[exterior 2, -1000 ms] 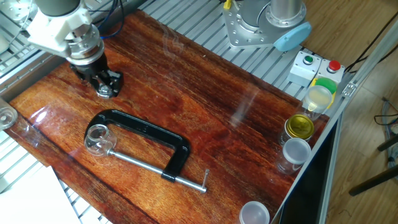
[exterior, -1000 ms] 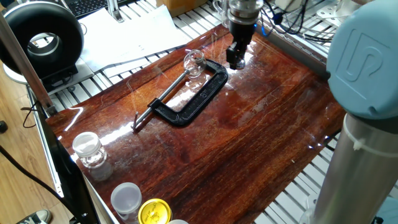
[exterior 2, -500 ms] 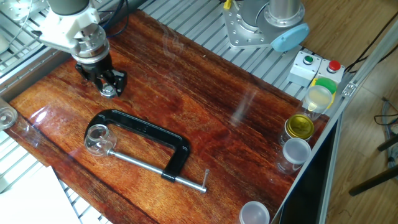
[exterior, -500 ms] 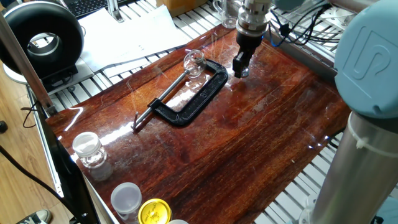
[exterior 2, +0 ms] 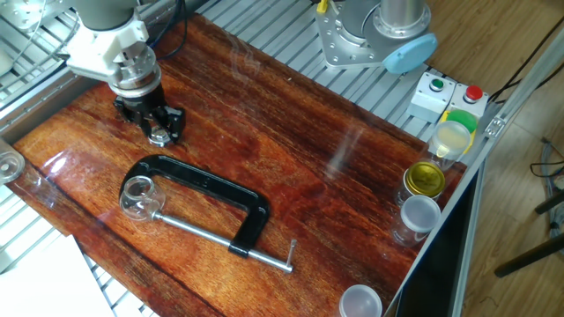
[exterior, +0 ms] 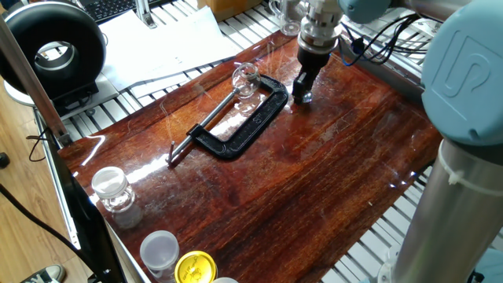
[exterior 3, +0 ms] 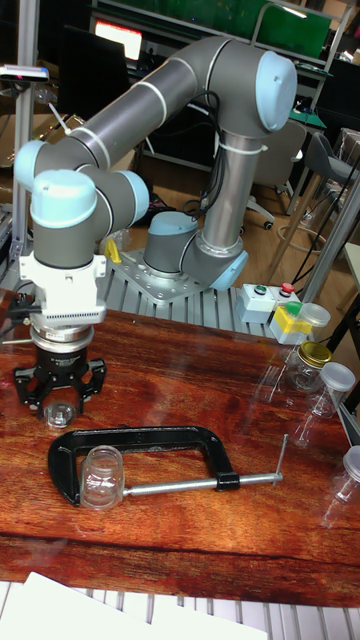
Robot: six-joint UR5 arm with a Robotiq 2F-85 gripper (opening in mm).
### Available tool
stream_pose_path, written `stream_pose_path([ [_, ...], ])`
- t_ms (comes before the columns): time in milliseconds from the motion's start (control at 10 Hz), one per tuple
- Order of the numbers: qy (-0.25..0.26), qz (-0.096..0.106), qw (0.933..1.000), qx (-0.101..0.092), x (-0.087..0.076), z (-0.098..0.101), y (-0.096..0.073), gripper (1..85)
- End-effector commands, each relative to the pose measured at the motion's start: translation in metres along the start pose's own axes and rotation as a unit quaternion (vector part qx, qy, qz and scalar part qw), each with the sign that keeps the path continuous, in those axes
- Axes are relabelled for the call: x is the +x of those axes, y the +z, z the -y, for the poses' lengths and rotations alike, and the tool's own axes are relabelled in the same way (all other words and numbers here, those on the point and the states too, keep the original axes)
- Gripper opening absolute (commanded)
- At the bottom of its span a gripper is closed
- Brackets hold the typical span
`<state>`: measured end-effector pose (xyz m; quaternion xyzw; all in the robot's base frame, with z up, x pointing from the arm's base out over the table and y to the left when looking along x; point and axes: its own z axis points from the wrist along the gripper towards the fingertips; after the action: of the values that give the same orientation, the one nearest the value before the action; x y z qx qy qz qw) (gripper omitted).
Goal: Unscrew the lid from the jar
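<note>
One gap matters: the two-finger black gripper [exterior 2: 159,132], low over the dark wooden table [exterior 2: 308,202], looks pinched on the small round clear glassy lid [exterior 3: 58,411]. The small clear glass jar [exterior 2: 137,195] sits mouth-open in the black metal C-clamp [exterior 2: 211,185], just across the clamp's bar.
</note>
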<state>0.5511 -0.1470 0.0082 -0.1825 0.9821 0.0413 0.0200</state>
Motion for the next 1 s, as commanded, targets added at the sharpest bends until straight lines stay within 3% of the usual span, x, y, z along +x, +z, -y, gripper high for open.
stream_pose_path([
  [0, -0.018, 0.006, 0.9998, -0.011, -0.001, -0.003, 0.004, 66.0],
  [200, -0.02, 0.0, 0.9998, -0.001, 0.003, 0.002, 0.0, 67.0],
  [600, -0.017, -0.018, 0.9989, 0.039, 0.007, 0.016, -0.02, 65.0],
  [900, 0.002, -0.043, 0.9974, 0.058, 0.01, 0.014, -0.059, 61.3],
])
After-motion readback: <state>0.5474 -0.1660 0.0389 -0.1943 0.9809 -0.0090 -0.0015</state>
